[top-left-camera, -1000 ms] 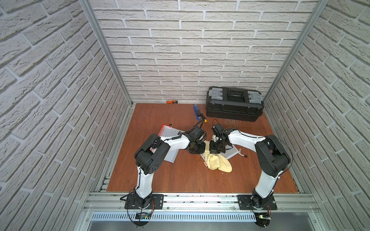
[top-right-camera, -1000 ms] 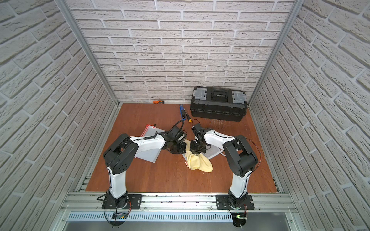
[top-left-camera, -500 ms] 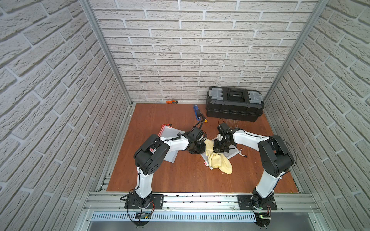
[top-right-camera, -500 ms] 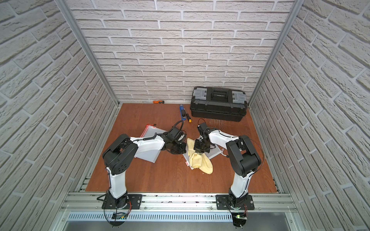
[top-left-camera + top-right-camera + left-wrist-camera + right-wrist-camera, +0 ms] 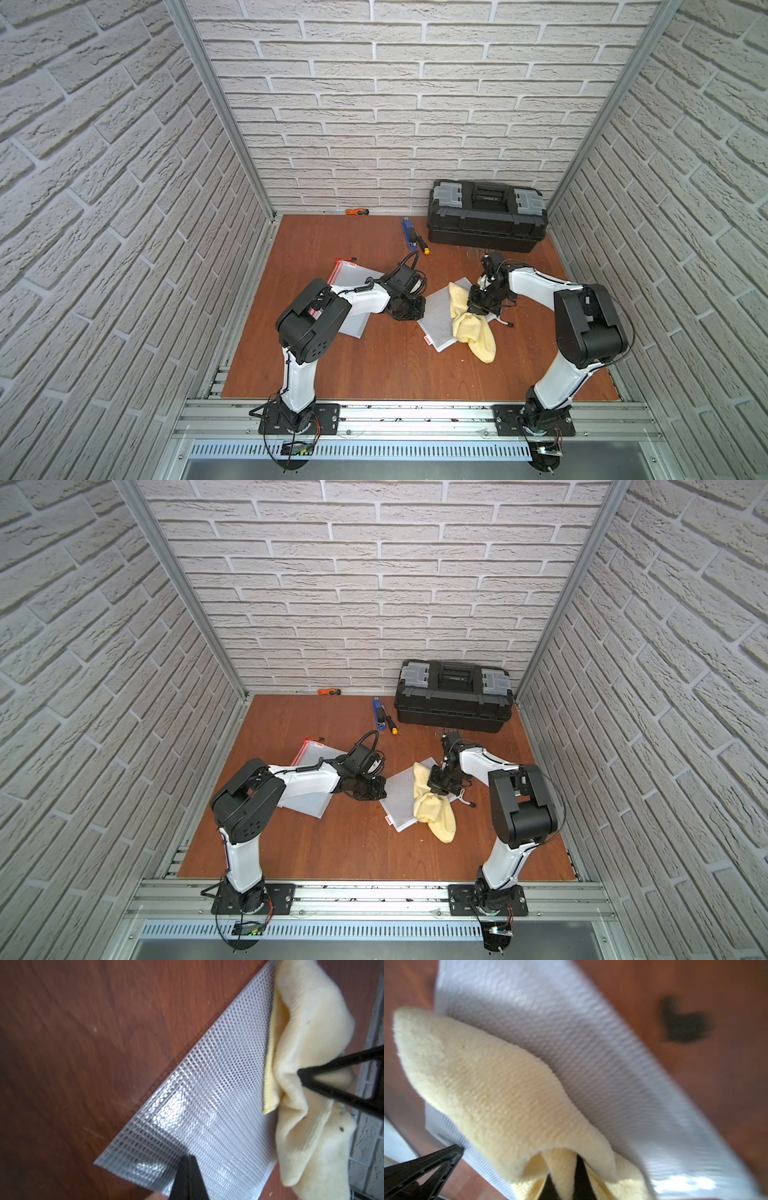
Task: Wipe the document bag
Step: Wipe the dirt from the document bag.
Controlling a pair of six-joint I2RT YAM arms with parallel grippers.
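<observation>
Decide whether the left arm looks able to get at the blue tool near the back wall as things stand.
Probably yes: only bare board lies between the left pincer and the blue tool. The pincer is shut, though, with its tips on the document bag, which it would have to leave first.

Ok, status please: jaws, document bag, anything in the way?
Left jaws shut, tips on document bag edge. Right jaws shut on yellow cloth, lying across bag. Toolbox apart, behind.
</observation>
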